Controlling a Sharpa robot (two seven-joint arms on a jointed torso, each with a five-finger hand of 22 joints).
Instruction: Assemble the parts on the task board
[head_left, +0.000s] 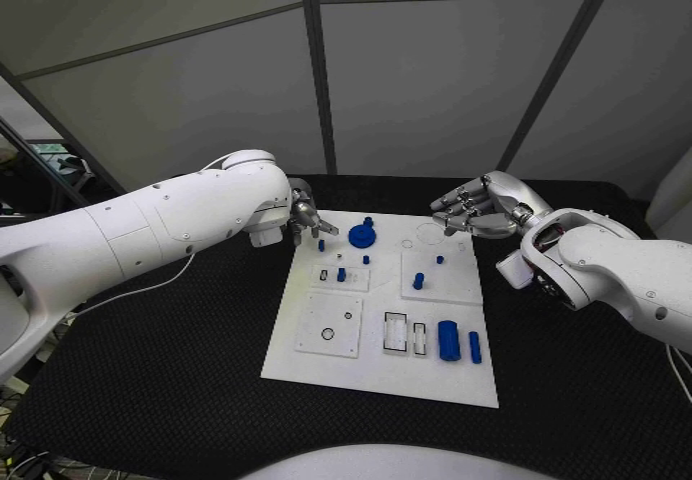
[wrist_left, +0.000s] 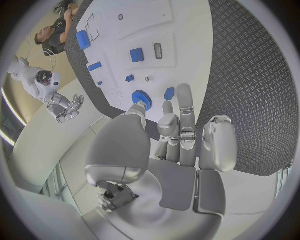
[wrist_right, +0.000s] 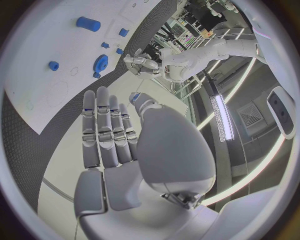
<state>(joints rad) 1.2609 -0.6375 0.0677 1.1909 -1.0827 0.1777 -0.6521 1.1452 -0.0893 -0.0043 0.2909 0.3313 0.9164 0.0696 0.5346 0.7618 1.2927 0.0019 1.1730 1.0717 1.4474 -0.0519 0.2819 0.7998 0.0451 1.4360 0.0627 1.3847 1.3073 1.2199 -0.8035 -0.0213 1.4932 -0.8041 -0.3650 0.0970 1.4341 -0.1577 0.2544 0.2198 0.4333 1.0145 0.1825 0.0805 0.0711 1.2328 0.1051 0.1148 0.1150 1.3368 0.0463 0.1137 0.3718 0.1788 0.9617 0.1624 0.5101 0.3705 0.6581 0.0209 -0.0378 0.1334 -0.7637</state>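
— Two hands were up at the far end of the task board (head_left: 378, 375) when I looked, and neither held anything. I had the left hand (head_left: 306, 222) just beside the board's far left corner, fingers loosely spread; from its own wrist camera the fingers (wrist_left: 185, 107) reached toward the blue gear (wrist_left: 142, 97), and I couldn't tell whether any of them touched it.

— And the right?

— My right hand (head_left: 476, 212) hung over the black counter (head_left: 173, 370) past the board's far right corner, fingers straight and side by side, apart from every part.

— Where were the parts?

— All on the board. The gear (head_left: 362, 237) sat near the far edge with a small blue peg (head_left: 369, 221) just beyond it. A blue block (head_left: 342, 274) lay in the left middle panel, a short blue pin (head_left: 418, 281) stood on the right panel, and a big blue cylinder (head_left: 449, 340) lay beside a slimmer blue bar (head_left: 475, 346) near the right edge, close to the rectangular cut-outs (head_left: 395, 331).

— Any labels or print to read?

— I saw faint outlines on the white plate, circles and rectangles, but no writing I could make out on the board, the parts or the arms.
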